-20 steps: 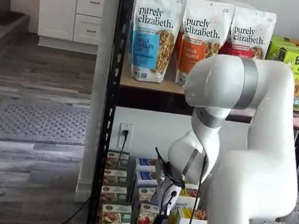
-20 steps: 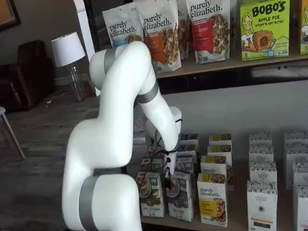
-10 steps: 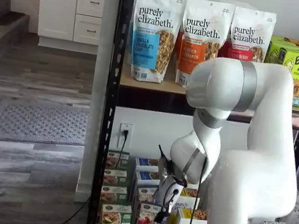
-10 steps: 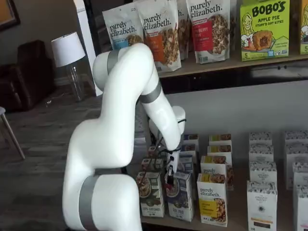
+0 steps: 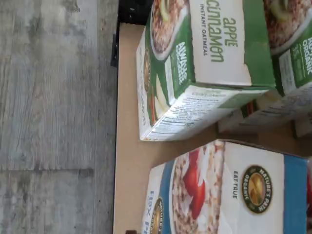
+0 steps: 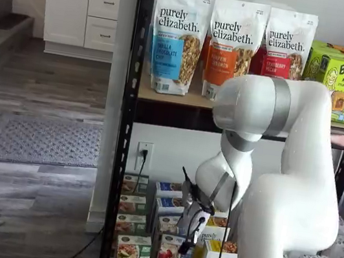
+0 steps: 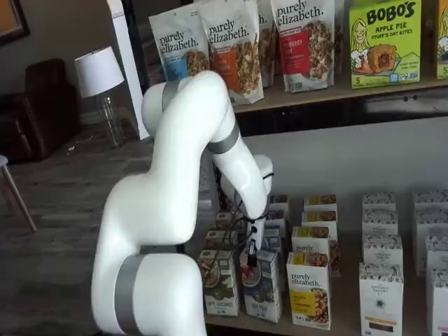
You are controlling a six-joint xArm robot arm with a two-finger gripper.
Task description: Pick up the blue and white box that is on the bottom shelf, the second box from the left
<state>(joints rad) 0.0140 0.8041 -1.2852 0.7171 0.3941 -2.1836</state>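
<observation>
Arm [image 7: 189,161]: elbow and forearm shifted rightward along the rack in one shelf view, slightly down in the other, against a second ago. Gripper [image 7: 250,257]: carried rightward with it, from between the green box [image 7: 220,281] and the blue and white box [image 7: 264,283] to directly above the latter's top.

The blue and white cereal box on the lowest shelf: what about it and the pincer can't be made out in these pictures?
- Blue and white cardboard cereal box: in both shelf views the pincer covers its top; small print too small to read.
- Same box in the wrist view: cut off by the picture's edge.
- Pincer: a dark shape in both shelf views, so any gap between its fingers is unclear; absent from the wrist view.
- Bottom shelf: its left end partly hidden behind the white robot arm in one shelf view only.
</observation>
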